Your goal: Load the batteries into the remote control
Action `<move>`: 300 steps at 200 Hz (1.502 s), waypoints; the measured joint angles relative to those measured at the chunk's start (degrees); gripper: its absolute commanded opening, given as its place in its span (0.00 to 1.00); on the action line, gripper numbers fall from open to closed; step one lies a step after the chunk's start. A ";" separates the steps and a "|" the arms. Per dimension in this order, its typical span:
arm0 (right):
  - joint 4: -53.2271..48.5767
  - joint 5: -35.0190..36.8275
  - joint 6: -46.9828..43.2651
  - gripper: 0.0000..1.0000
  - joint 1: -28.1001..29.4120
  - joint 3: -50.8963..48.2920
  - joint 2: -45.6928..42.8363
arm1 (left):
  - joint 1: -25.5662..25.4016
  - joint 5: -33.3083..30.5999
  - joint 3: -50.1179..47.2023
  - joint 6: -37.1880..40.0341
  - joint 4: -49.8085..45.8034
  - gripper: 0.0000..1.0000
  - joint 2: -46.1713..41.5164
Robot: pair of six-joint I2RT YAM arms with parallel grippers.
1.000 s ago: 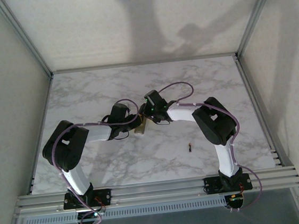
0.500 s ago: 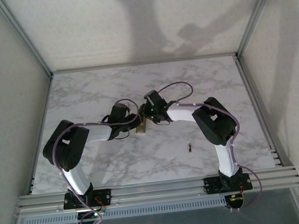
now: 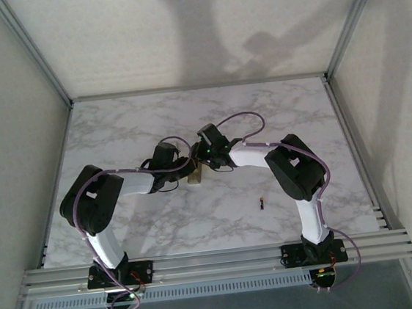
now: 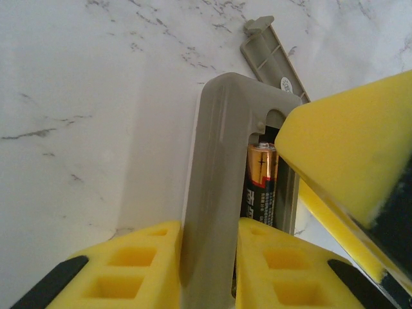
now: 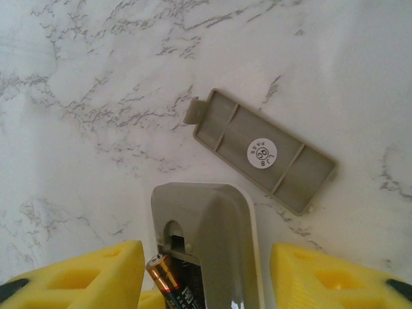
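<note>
Battery work at mid-table (image 3: 115, 127): my left gripper (image 4: 209, 261) stayed clamped on the remote control (image 4: 215, 193). The right gripper (image 5: 203, 270), fingers apart, straddled it over the first battery (image 4: 259, 183) in the open bay. Over the last second only the right wrist had nudged, so I judged the cell nearly seated. The second battery (image 3: 261, 203) waited nearer the front edge.

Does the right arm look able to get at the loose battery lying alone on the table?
Probably yes: the loose battery lies on bare table beside the right arm, nothing around it. The right gripper, open astride the remote control, would have to draw back first.
</note>
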 measured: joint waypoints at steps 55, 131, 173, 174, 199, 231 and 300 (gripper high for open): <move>-0.55 0.02 -0.66 0.53 0.04 0.50 0.00 | 0.00 0.00 0.02 0.00 0.22 0.23 0.11; -0.79 0.07 -0.61 0.49 0.04 0.46 0.00 | 0.00 0.00 0.33 -0.02 -0.09 0.23 0.22; -0.31 0.26 -0.55 0.45 0.04 -0.15 -0.20 | 0.00 -0.02 0.44 -0.02 -0.20 0.23 0.26; -0.31 0.26 -0.57 0.45 0.04 -0.17 -0.20 | 0.00 -0.02 0.44 -0.02 -0.17 0.23 0.28; -0.39 0.22 -0.44 0.45 0.04 -1.03 -0.70 | 0.00 -0.02 0.55 -0.02 -0.28 0.23 0.33; -0.52 0.31 -0.42 0.45 0.04 -1.86 -1.01 | 0.00 -0.02 0.68 -0.02 -0.39 0.23 0.42; 0.15 0.48 -0.50 0.49 0.04 -2.05 -1.09 | 0.00 -0.02 0.70 0.00 -0.37 0.23 0.44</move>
